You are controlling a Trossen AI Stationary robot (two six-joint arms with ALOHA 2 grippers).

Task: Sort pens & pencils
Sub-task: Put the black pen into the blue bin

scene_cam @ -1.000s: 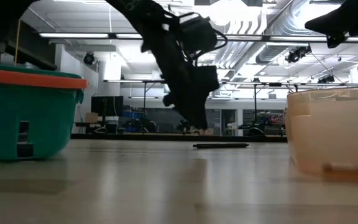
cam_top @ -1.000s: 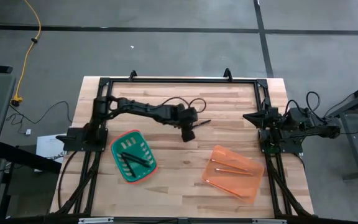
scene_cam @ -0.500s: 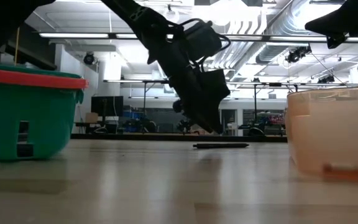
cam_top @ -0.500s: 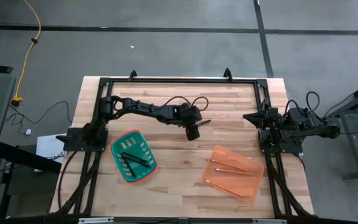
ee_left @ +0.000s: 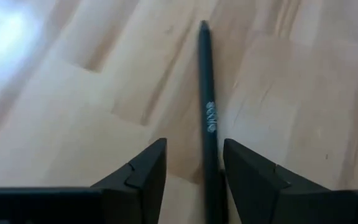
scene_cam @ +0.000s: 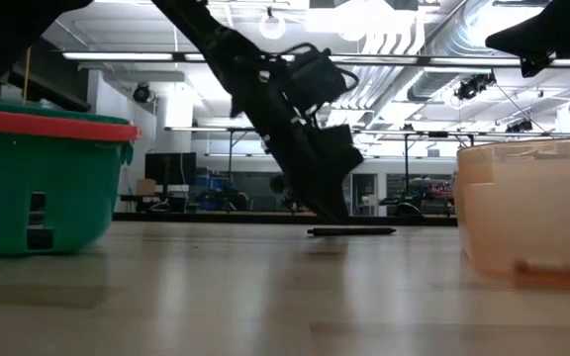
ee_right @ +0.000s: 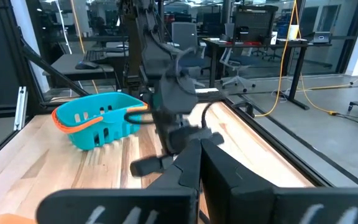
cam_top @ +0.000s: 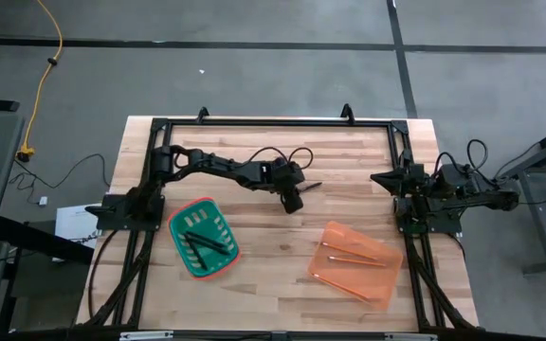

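Observation:
One dark pen point(ee_left: 206, 99) lies flat on the wood near the table's middle point(cam_top: 308, 186), point(scene_cam: 352, 231). My left gripper point(ee_left: 194, 146) is open and low over the pen's near end, with one finger on each side of it point(cam_top: 295, 196), point(scene_cam: 336, 210). I cannot tell whether the fingers touch it. Three more dark pens point(cam_top: 198, 242) lie in the green basket point(cam_top: 218, 254). The orange-tan pencils point(cam_top: 354, 259) lie in the orange tray point(cam_top: 379, 284). My right gripper point(cam_top: 383, 178) is shut and waits at the table's right edge.
The green basket point(scene_cam: 43, 178) stands at the near left and the orange tray point(scene_cam: 527, 208) at the near right. Bare wood lies between and around them. A black frame point(cam_top: 273, 122) runs along the table's far and side edges.
My left gripper has come down toward the table and moved over the lying pen's end, so that its open fingers now stand on either side of the pen. The pen has stayed where it was.

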